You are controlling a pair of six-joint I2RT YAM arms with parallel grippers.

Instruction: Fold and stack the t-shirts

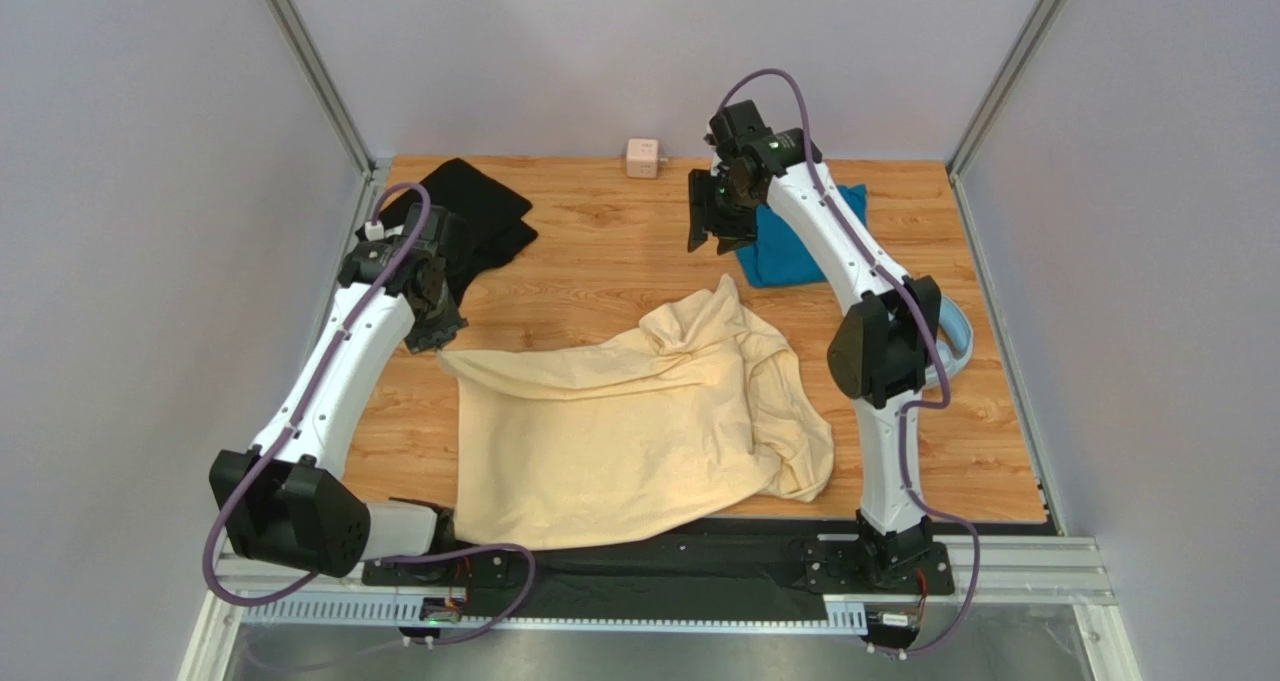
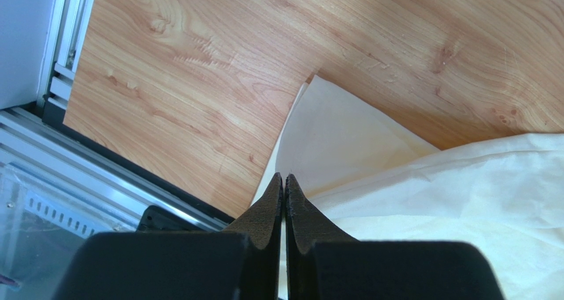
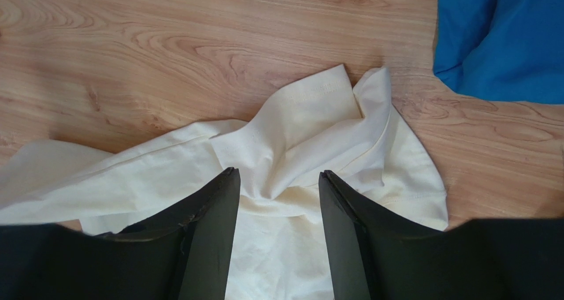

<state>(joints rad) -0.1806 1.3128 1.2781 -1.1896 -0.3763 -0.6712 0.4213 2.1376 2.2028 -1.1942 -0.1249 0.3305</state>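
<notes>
The pale cream-yellow t-shirt (image 1: 631,426) lies spread and rumpled in the middle of the table, bunched at its far right. The black t-shirt (image 1: 473,216) lies crumpled at the back left. The teal blue t-shirt (image 1: 796,246) lies at the back right, partly hidden by my right arm. My left gripper (image 1: 436,321) holds up the cream shirt's far left corner (image 2: 331,128), fingers (image 2: 271,201) pressed together with the cloth between them. My right gripper (image 1: 714,216) is open and empty above the cream shirt's bunched folds (image 3: 311,135), with the teal shirt (image 3: 503,36) to its right.
A small pink cube (image 1: 643,158) sits at the back edge. Light-blue headphones (image 1: 957,339) lie at the right, mostly behind my right arm. Metal frame posts and grey walls close in the table; a metal rail (image 2: 99,181) runs along the near edge.
</notes>
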